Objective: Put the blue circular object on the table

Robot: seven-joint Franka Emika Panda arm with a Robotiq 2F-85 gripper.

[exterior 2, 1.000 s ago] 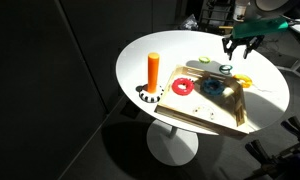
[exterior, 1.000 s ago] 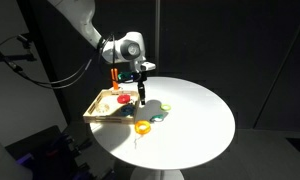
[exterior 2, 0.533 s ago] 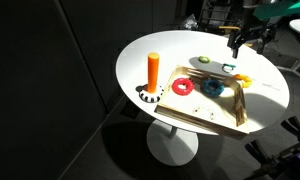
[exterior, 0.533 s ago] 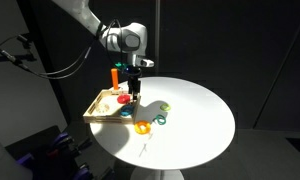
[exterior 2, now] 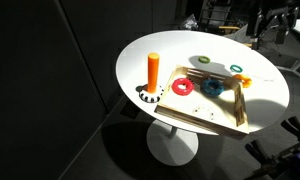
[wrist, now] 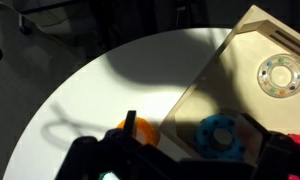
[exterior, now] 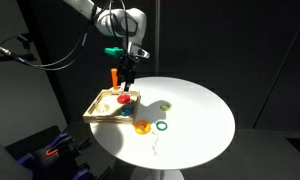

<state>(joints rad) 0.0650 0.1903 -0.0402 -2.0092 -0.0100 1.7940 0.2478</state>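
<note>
The blue circular object [exterior: 162, 125] is a teal ring lying flat on the white table [exterior: 202, 112], beside a yellow-orange ring [exterior: 143, 127]. It also shows in an exterior view [exterior 2: 235, 69] near the table's far edge. My gripper [exterior: 127, 74] hangs well above the wooden tray [exterior: 102, 108], apart from the ring, with its fingers spread and empty in the wrist view [wrist: 205, 138]. The ring is hidden in the wrist view.
The tray holds a red round piece [exterior 2: 182, 87], a blue perforated disc [exterior 2: 212, 87] and a pale ring; an upright orange cylinder [exterior 2: 153, 72] stands on the table beside it. A green piece [exterior 2: 205, 61] lies on the table [exterior 2: 140, 52].
The gripper has risen and moved back over the tray. The teal ring stays on the table by the yellow-orange ring.
</note>
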